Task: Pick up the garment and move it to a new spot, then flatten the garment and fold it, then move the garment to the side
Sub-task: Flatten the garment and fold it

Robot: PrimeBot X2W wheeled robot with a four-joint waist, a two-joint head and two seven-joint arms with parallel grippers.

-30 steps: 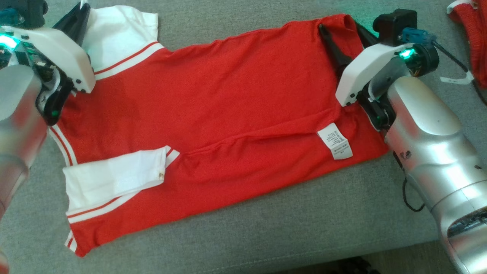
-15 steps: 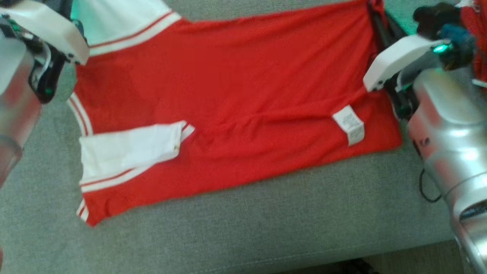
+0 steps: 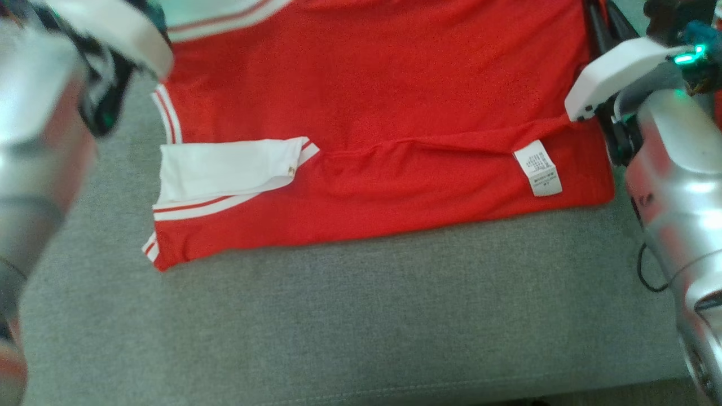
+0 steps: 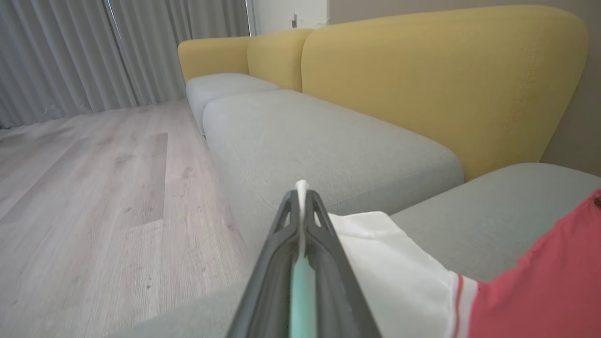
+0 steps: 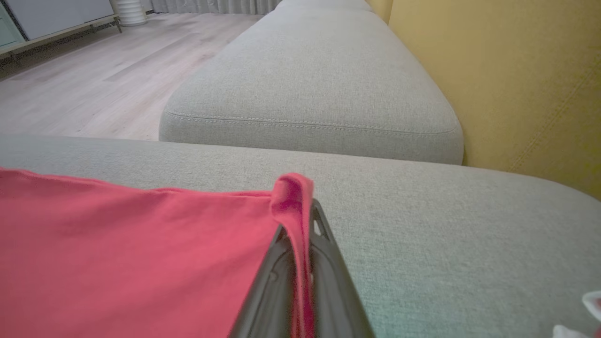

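Inspector: Right end effector (image 5: pixel 303 220) has closed since a second ago. Its fingers then straddled the hem corner; now they are pressed together on a bunch of red cloth. The garment has shifted too, drawn away from the sofa's front edge by both end effectors.

Operator: And the left?

Inspector: Left end effector (image 4: pixel 300 197) is pinching the white sleeve (image 4: pixel 380 258), with a sliver of cloth showing between the tips.

Operator: Location of the garment?

Inspector: Garment's near part lies on the grey sofa (image 3: pixel 361 316), its far edge held up by both end effectors. It fills the upper half of the head view, and its top edge runs past the frame. The other sleeve (image 3: pixel 225 169) is folded in at centre left and the label (image 3: pixel 538 169) sits at centre right. A ridge runs between them.

Operator: Step in hand?

Inspector: In my judgement, a fold or pull from the two held corners. Recommend raising both together and level, keeping the edge taut between them so the cloth comes over in one sheet. Slack would let the ridge set as a crease. The right grip is on a thin bunch, and a jerk could slip it.
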